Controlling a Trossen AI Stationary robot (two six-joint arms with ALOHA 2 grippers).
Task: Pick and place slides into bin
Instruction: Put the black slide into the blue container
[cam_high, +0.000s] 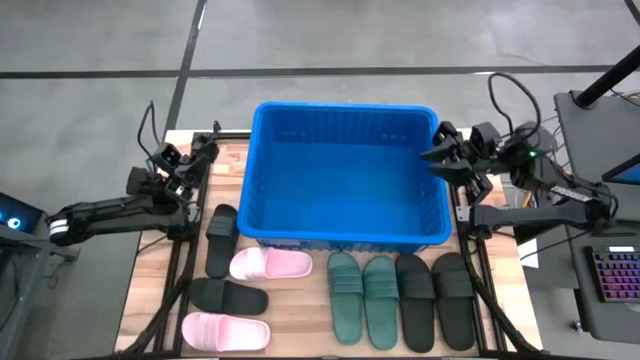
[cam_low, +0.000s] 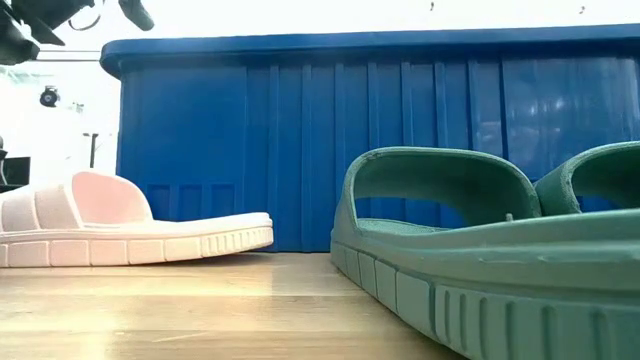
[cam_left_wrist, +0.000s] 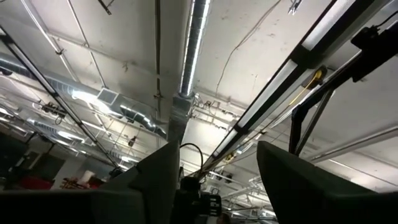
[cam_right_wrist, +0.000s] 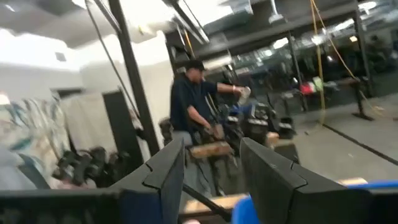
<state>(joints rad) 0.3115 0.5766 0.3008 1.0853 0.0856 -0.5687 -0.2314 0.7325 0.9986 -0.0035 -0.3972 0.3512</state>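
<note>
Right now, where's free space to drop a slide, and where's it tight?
The bin is bare inside. Bare wood between the pink slides and the green pair. Crowded: the black slides among the pink ones, and the green-black row.

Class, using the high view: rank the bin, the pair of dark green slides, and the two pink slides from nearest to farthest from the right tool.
From the right tool:
1. The bin, right beside it at its right end.
2. The dark green slides, in front of the bin, near the middle.
3. The pink slides, farther toward the left side.

Bright even overhead light, glare behind the bin (cam_low: 380, 140), motion blur in the right wrist view.
</note>
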